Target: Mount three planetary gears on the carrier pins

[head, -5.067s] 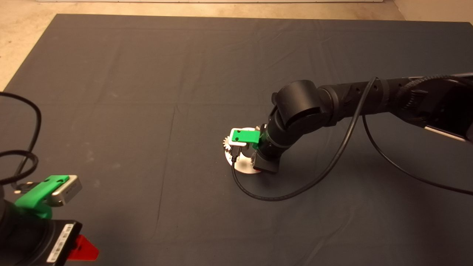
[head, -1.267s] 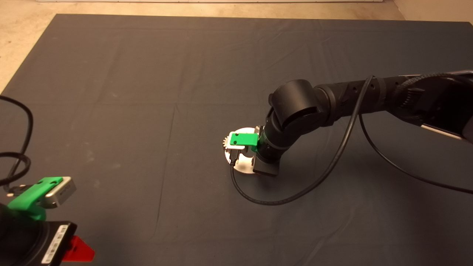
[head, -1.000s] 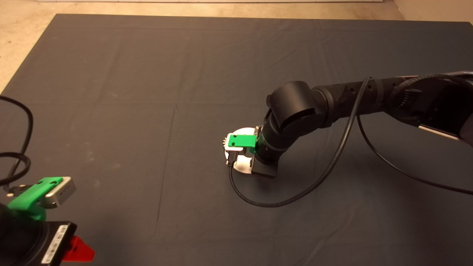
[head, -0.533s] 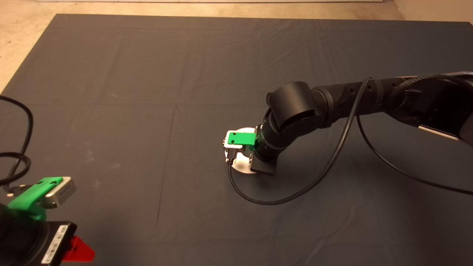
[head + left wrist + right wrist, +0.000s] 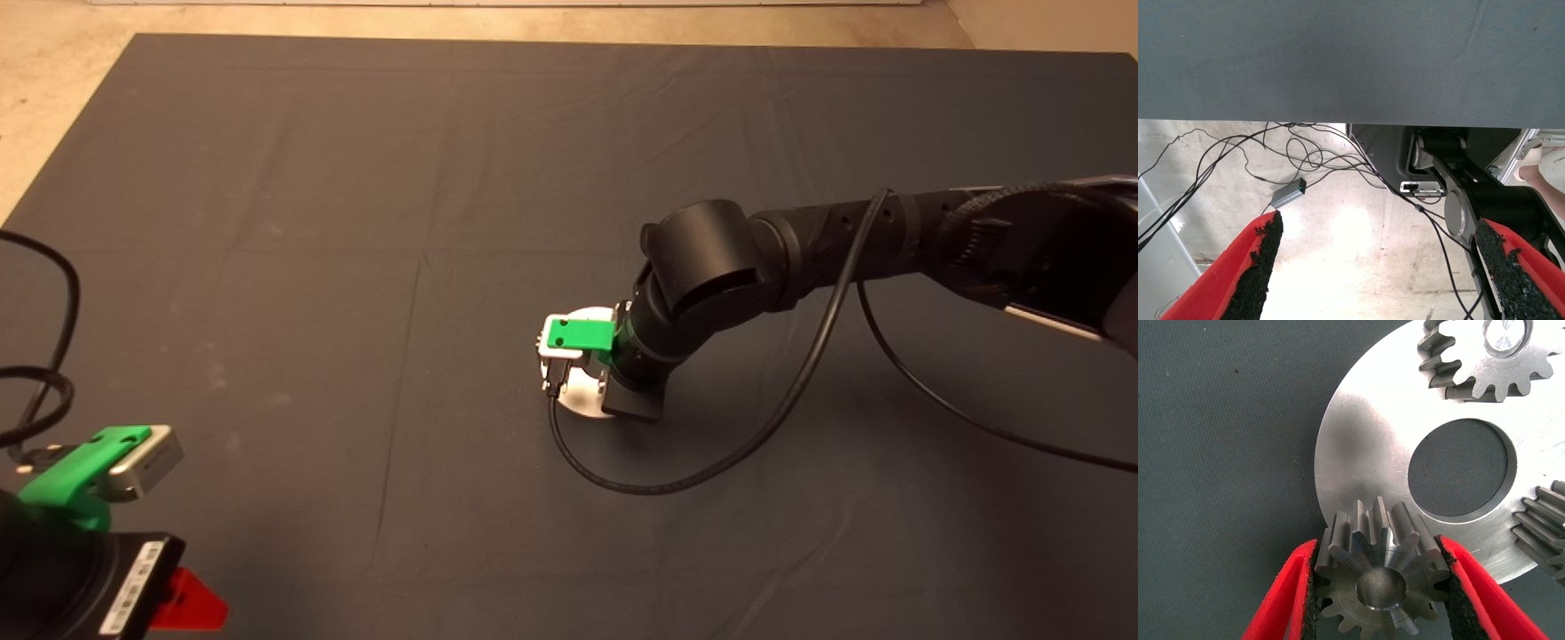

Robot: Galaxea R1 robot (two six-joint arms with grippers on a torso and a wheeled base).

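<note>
Dark mat (image 5: pixel 356 222); tangled cables (image 5: pixel 1305 150), grey box (image 5: pixel 1288 194) on floor.

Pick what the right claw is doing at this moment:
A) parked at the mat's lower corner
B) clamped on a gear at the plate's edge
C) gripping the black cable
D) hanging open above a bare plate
B: the right wrist view shows the right claw with both pads pressed against a toothed gear at the rim of the round plate.

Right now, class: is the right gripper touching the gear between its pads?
Touching. The right wrist view shows both pads of the right gripper pressed against the gear's teeth.
</note>
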